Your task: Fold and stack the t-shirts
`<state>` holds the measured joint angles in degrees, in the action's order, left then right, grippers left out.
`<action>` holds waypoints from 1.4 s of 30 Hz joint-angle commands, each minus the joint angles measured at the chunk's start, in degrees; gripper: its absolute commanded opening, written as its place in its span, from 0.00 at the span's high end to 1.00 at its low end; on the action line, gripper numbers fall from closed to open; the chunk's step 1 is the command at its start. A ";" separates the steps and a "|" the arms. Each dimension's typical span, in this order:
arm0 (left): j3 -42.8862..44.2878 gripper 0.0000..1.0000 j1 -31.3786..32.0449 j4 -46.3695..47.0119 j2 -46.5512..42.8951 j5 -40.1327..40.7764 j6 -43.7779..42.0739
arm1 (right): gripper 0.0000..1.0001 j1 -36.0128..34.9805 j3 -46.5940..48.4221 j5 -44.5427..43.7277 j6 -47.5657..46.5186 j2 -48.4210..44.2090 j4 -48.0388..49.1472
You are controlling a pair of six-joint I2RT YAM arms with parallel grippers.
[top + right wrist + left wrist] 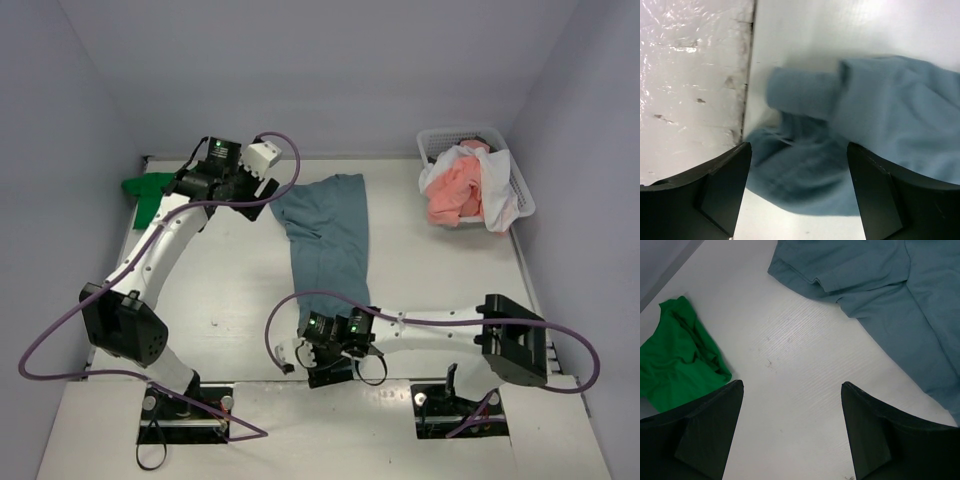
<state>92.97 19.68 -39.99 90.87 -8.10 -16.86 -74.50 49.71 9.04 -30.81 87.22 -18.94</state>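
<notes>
Right fingers [722, 195]: set wide apart, holding nothing. They hang over the near hem of the blue t-shirt [330, 235], where the cloth is bunched and rolled into a soft tube (slightly blurred in the right wrist view). The cloth lies between and below the two dark, wedge-shaped fingers; whether they touch it cannot be told. Beside that hem, a dark seam separates the matt white surface [230, 285] from a glossy, crinkled strip [690, 75].

Blue t-shirt: a matt knit, lying as a long band from the near hem to the far end, with shallow creases. One short sleeve spreads out at its far left corner.

Left fingers [710, 432]: also wide apart and empty, poised above bare surface just left of that sleeve, apart from the cloth.

Green t-shirt [147, 192]: a flat, folded bundle, farther left of the blue t-shirt's far end.

Basket [450, 133]: white plastic mesh, well right of the blue t-shirt's far end. It holds a salmon t-shirt [455, 195] and a white t-shirt [498, 205], both rumpled and spilling over its rim.
</notes>
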 commanded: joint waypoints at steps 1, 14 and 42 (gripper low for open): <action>2.48 0.27 -0.43 2.28 -0.26 -0.60 0.25 | 0.26 2.68 1.88 1.85 -2.76 -6.79 2.06; 1.95 0.27 -1.31 1.93 -1.57 -1.04 0.25 | 0.24 1.99 3.11 6.25 -3.21 -5.57 -1.54; -2.97 0.27 -3.95 4.04 -2.63 -5.26 0.87 | 0.22 -2.93 4.25 6.78 -0.40 6.29 -2.07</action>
<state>89.71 16.29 -39.29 91.33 -12.05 -16.38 -75.75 52.23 14.76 -32.60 93.06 -19.99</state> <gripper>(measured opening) 0.734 0.778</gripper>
